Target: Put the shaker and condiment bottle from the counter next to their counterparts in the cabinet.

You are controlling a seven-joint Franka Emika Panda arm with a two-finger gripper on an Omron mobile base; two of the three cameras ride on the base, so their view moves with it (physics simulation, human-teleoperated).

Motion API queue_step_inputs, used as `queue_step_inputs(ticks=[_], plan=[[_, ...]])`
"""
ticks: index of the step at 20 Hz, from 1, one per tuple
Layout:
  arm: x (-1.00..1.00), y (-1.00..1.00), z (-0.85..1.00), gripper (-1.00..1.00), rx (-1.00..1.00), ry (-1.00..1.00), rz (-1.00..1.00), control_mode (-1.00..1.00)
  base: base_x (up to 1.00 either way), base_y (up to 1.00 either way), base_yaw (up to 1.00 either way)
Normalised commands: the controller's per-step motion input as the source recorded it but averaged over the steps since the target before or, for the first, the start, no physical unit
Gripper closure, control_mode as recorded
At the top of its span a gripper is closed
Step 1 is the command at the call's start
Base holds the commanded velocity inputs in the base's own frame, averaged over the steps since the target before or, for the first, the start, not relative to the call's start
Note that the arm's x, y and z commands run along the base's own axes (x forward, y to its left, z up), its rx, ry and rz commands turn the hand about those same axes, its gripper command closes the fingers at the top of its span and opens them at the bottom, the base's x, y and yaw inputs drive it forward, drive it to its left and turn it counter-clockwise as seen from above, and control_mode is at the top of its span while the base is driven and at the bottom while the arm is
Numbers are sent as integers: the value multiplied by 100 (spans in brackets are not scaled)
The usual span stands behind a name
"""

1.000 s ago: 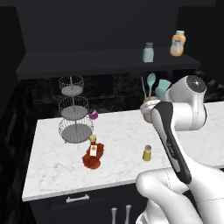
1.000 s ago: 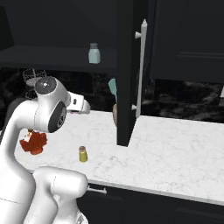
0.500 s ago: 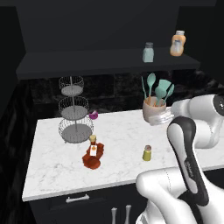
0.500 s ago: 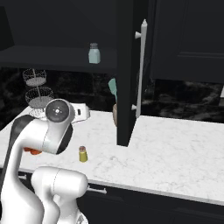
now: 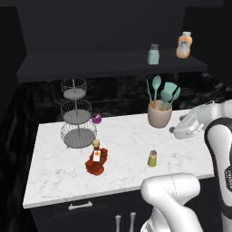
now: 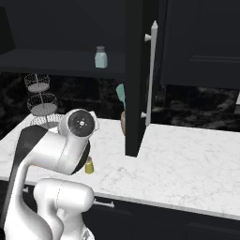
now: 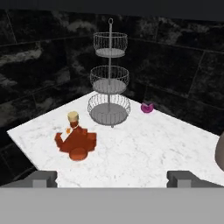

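Note:
The yellow-green shaker [image 5: 152,158] stands on the marble counter [image 5: 122,140] near its front edge; it also peeks out beside my arm [image 6: 89,165]. The red-brown condiment bottle [image 5: 96,158] stands to its left, in front of the wire rack, and is seen from the hand too [image 7: 76,140]. On the dark cabinet's shelf ledge [image 5: 113,63] stand the pale shaker [image 5: 153,54] and the stubby orange bottle [image 5: 183,45]. My gripper [image 5: 176,130] hovers at the counter's right end, right of the shaker, facing left. It is open and empty [image 7: 112,178].
A three-tier wire rack [image 5: 76,113] stands at the counter's back left, with a small purple item [image 5: 96,119] beside it. A beige holder with teal utensils [image 5: 159,113] stands at the back right. The open dark cabinet door [image 6: 136,75] hangs over the counter.
My arm has swung right and lowered, carrying the hand from the middle to the counter's right end. The shaker and bottle have not moved, and the jaws stay open.

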Motion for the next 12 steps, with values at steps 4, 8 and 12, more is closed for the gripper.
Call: queue_step_inputs(ticks=[4,8,12], plan=[[-35,5,-47,-100,0,-11,9,-100,0,0,0],[-5,38,-89,-100,-4,-8,9,-100,0,0,0],[6,55,-83,-100,-7,-3,11,-100,0,0,0]])
